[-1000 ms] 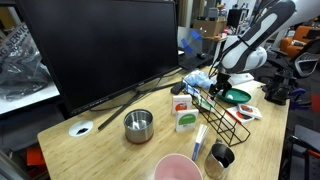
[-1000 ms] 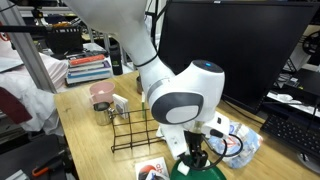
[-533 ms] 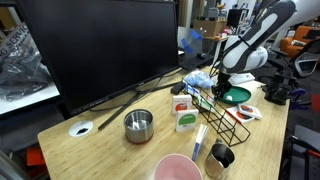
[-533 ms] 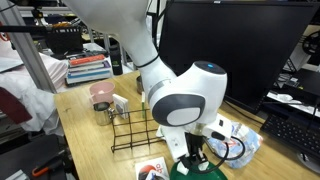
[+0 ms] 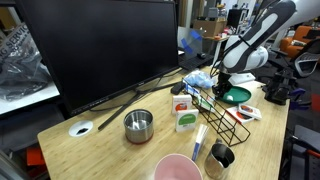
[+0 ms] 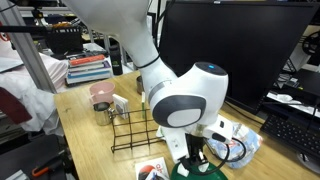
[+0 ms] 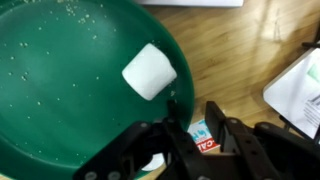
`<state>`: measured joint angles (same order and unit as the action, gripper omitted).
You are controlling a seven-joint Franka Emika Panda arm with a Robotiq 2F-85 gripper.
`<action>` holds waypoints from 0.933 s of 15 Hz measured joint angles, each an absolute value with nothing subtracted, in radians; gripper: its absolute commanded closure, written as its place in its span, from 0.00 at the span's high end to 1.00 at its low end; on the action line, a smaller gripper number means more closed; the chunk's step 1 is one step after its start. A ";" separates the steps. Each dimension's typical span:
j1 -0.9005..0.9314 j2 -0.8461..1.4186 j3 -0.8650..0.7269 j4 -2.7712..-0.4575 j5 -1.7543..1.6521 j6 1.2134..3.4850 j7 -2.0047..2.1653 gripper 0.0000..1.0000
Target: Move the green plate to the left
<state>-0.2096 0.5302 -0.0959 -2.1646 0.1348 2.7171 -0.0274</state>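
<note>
The green plate (image 7: 70, 90) fills the left of the wrist view, with a white cube (image 7: 150, 70) lying on it. In both exterior views the green plate (image 5: 237, 96) (image 6: 208, 172) sits at the table's end, just under the arm. My gripper (image 7: 197, 118) is down at the plate's right rim. One finger is over the inside of the rim and the other is outside it. A narrow gap of wood and a printed card (image 7: 203, 138) still shows between the rim and the outer finger. In the exterior views the gripper (image 5: 222, 85) (image 6: 197, 158) points down at the plate.
A black wire rack (image 5: 225, 120) (image 6: 135, 130) stands right beside the plate. A steel bowl (image 5: 138, 124), a pink dish (image 5: 178, 168) (image 6: 101, 94) and a small carton (image 5: 186, 117) sit further along the wooden table. A large monitor (image 5: 100, 45) lines one side.
The jaws have drawn much closer together around the plate's rim. The arm and the plate have stayed where they were.
</note>
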 measured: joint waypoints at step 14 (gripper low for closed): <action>-0.222 0.523 -0.082 -2.150 0.148 2.717 -0.027 0.02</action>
<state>-0.2215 0.5235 -0.0822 -2.1504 0.1476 2.7172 -0.0272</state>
